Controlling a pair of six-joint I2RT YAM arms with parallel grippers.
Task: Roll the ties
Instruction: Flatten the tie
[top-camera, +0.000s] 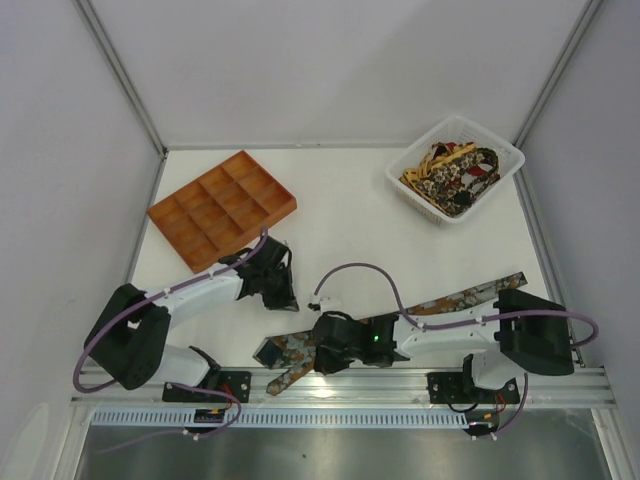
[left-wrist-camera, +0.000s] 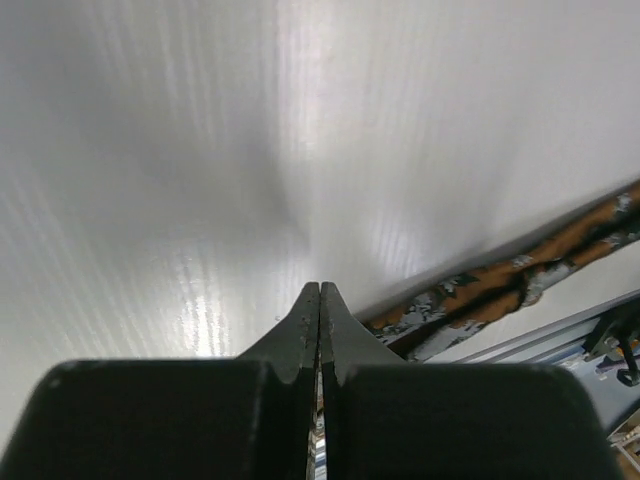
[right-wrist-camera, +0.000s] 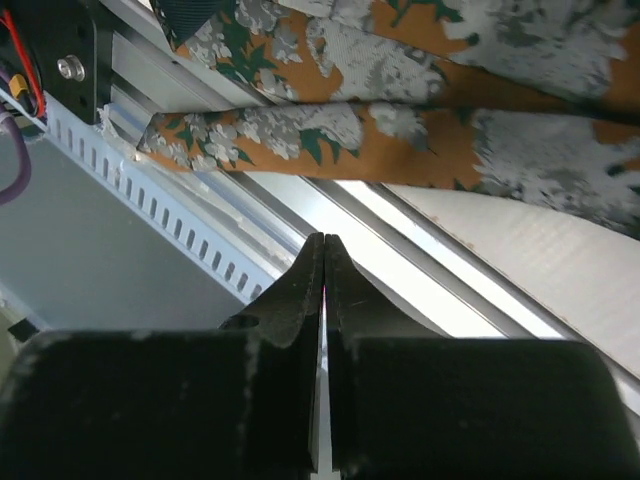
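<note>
White bench (top-camera: 350, 215) fills the cell. Along its near edge one tie (top-camera: 290, 352) lies flat and unrolled, its left end reaching onto the metal rail. Right claw (right-wrist-camera: 324, 240), pressed together and empty, hovers over that end. Left claw (left-wrist-camera: 319, 288), likewise pressed together, is over bare bench just beyond. Farther back sits an orange tray (top-camera: 222, 208). More ties (top-camera: 455, 172) fill a white basket (top-camera: 412, 193) at far right.

Worktop (top-camera: 350, 220): is showing plain white.
Basket (top-camera: 415, 200): is showing white.
Tray (top-camera: 195, 181): is showing plain orange.
Laid-out tie (top-camera: 465, 297): is showing a rust-orange ground with grey-white blotches and dark green leaf shapes.
Heaped ties (top-camera: 455, 175): are showing busy black, yellow, brown and red patterns.
Left fingers (left-wrist-camera: 300, 335): are showing black.
Right fingers (right-wrist-camera: 300, 290): are showing black.
Cables (top-camera: 352, 265): are showing purple.
</note>
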